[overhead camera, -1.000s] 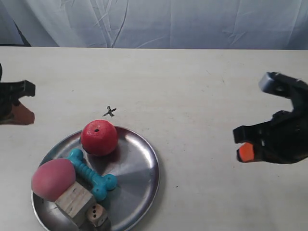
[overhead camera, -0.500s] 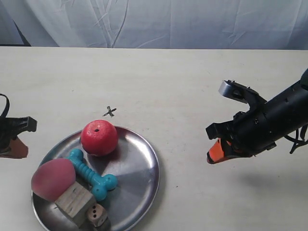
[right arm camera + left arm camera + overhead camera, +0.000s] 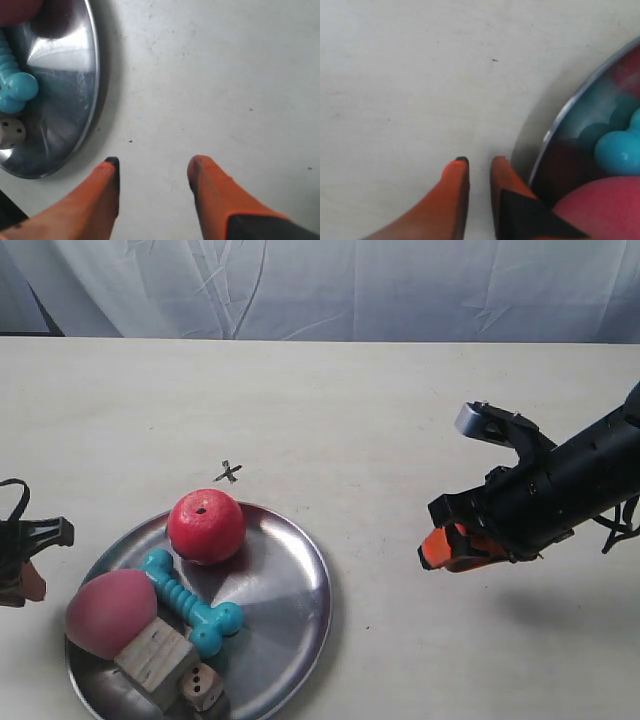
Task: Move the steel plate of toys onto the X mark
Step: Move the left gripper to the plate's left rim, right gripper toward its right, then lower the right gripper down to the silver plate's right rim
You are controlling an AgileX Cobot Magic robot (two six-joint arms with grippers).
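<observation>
The steel plate (image 3: pixel 285 590) lies at the exterior view's lower left. It carries a red apple (image 3: pixel 205 527), pink peach (image 3: pixel 110 612), teal bone (image 3: pixel 190 602), wooden block (image 3: pixel 155 660) and die (image 3: pixel 203 684). The X mark (image 3: pixel 229 473) is on the tabletop just beyond the apple's side of the rim. My left gripper (image 3: pixel 477 162) hovers beside the plate's rim (image 3: pixel 560 120), fingers narrowly apart and empty; it shows at the exterior view's left edge (image 3: pixel 42 560). My right gripper (image 3: pixel 155 162) is open over bare table to the side of the plate (image 3: pixel 65 75), and in the exterior view (image 3: pixel 440 532) it is right of it.
The pale beige tabletop stretches behind and to the right of the plate. A white cloth backdrop hangs along the table's far edge. The plate's near rim lies at the bottom edge of the exterior view.
The right arm has swung in from the exterior view's right edge toward the plate. The left gripper has slid down that view's left edge, closer to the plate's rim.
</observation>
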